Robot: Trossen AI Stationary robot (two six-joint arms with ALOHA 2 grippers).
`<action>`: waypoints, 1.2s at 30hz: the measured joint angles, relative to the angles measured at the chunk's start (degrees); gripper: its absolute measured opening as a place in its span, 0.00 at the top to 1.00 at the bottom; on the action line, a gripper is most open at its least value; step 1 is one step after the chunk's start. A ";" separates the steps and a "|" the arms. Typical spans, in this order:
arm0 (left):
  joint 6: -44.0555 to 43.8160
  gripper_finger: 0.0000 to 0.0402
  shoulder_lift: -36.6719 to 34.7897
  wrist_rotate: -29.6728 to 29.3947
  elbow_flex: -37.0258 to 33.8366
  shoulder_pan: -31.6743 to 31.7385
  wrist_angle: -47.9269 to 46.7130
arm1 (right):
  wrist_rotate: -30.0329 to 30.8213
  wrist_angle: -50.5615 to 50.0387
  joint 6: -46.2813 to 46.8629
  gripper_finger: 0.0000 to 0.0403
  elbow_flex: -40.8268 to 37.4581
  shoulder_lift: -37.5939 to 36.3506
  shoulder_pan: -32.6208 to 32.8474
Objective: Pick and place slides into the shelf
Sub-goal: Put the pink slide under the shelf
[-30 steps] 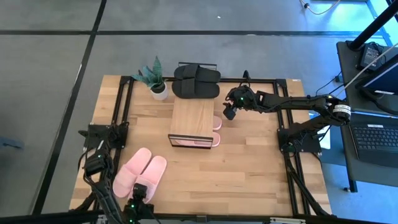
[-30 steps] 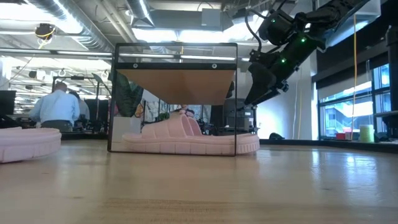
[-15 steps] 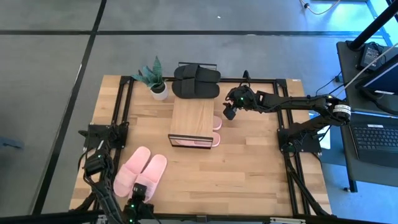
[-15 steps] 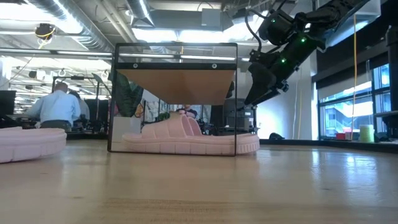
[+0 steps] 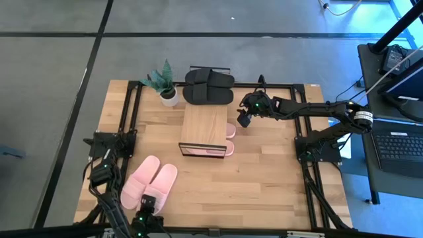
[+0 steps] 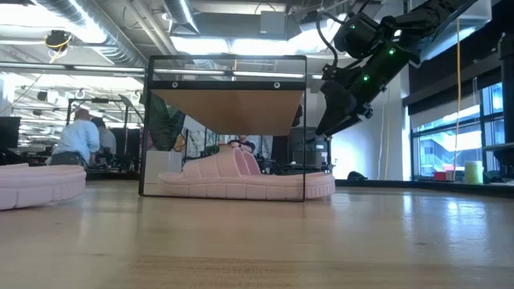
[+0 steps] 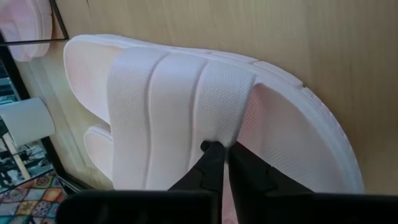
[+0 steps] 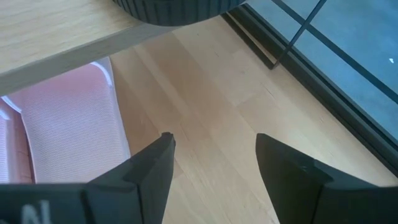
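Note:
The shelf (image 5: 206, 124) stands mid-table, its wood top on a thin black frame (image 6: 225, 104). A pair of black slides (image 5: 208, 86) lies on the far part of that top. A pink slide (image 6: 241, 178) rests by its sole on the table under the shelf, and its end shows in the high view (image 5: 229, 130). A second pair of pink slides (image 5: 151, 180) lies flat at the near left. My left gripper (image 5: 149, 200) is shut on the strap of one of these (image 7: 186, 93). My right gripper (image 5: 243, 121) hangs open by the shelf's right side, above the table. My left gripper pinches the edge of the pink slide's wide strap (image 7: 219, 132) between its two fingertips (image 7: 210, 155). It comes slanting down from the table's near side. The slide lies flat with its sole on the table.
A small potted plant (image 5: 165, 89) stands at the far left, beside the shelf. Black frame rails run along the table's left and right sides (image 5: 132, 119). Bare wood lies between the shelf and the near edge (image 5: 251, 185). A person sits in the room beyond the table (image 6: 76, 140).
In the low view, the end of the near-left pink slide has shifted slightly toward the table's right. The right arm has kept still.

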 joint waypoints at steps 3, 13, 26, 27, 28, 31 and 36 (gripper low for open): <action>-0.31 0.94 0.00 0.04 -0.02 0.20 0.83 | 0.00 0.00 0.00 0.44 0.00 0.00 0.00; -5.79 0.90 0.04 -0.25 -0.04 0.48 0.07 | 0.00 0.00 1.47 0.44 0.00 0.00 0.00; -13.90 0.86 0.07 -2.75 -0.04 -1.29 -0.12 | 0.00 -0.24 1.66 0.44 0.00 0.00 0.00; -13.99 0.86 0.07 -2.73 -0.04 -1.26 -0.14 | 0.00 -0.24 1.68 0.44 0.00 0.00 0.00; -14.33 0.85 0.07 -2.69 -0.04 -1.26 -0.12 | 0.00 -0.26 1.68 0.44 0.00 0.00 0.02; -16.07 0.85 0.07 -1.61 0.16 -1.24 -0.18 | 0.00 -0.73 1.70 0.44 0.00 0.00 0.00; -18.29 0.85 0.07 -1.98 2.05 -1.26 -0.17 | 0.00 -0.87 1.70 0.44 0.00 -0.02 0.00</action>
